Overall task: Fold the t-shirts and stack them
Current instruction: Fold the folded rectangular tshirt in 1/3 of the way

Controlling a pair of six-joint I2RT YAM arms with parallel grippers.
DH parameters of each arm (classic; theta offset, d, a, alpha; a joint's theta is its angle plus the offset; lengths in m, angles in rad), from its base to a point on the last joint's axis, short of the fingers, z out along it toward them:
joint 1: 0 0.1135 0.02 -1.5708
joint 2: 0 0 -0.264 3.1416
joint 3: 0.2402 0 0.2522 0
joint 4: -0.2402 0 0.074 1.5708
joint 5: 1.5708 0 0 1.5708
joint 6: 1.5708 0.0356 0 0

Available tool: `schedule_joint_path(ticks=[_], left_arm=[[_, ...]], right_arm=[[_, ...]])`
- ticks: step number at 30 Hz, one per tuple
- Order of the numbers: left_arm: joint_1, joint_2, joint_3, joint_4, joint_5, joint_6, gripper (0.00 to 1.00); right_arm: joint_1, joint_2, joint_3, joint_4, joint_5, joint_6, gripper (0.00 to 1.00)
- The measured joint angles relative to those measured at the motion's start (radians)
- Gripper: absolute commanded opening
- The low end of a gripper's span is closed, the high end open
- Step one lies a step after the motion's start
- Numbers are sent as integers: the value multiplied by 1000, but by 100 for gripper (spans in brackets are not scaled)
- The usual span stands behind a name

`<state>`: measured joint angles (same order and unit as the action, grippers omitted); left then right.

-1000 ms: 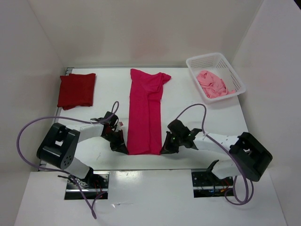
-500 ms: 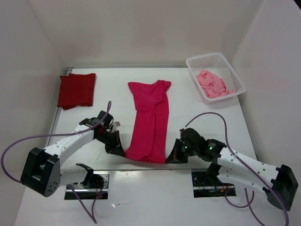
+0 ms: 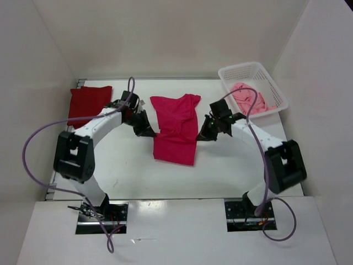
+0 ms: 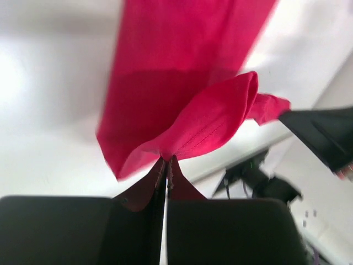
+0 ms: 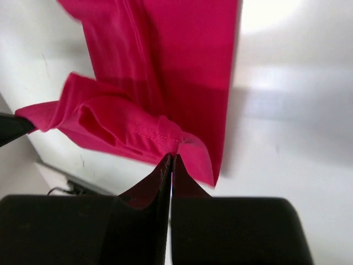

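White table [image 3: 121,171], mid-fold: my left gripper [image 3: 149,131] and right gripper [image 3: 202,136] are each clamped on a hem corner of the magenta shirt [image 3: 175,146], centre-table. I should carry both corners level toward the collar and release them together.

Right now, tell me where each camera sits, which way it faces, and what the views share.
Top external: above and behind the robot, looking down at the table; the left gripper and right gripper show.
Left wrist: on that wrist, looking past its shut fingers at the magenta shirt.
Right wrist: likewise, its own shut fingers in view.
All three share that shirt.
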<state>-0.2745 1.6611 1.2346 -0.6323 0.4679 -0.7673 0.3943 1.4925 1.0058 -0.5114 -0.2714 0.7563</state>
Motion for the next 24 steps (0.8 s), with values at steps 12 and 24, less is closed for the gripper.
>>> schedule_joint_path(ticks=[12, 24], left_arm=[[32, 365, 262, 63, -83, 2, 5], [76, 320, 171, 206, -77, -11, 55]], right_arm=[[-81, 349, 262, 48, 53, -130, 0], [-102, 371, 259, 92, 84, -128, 42]])
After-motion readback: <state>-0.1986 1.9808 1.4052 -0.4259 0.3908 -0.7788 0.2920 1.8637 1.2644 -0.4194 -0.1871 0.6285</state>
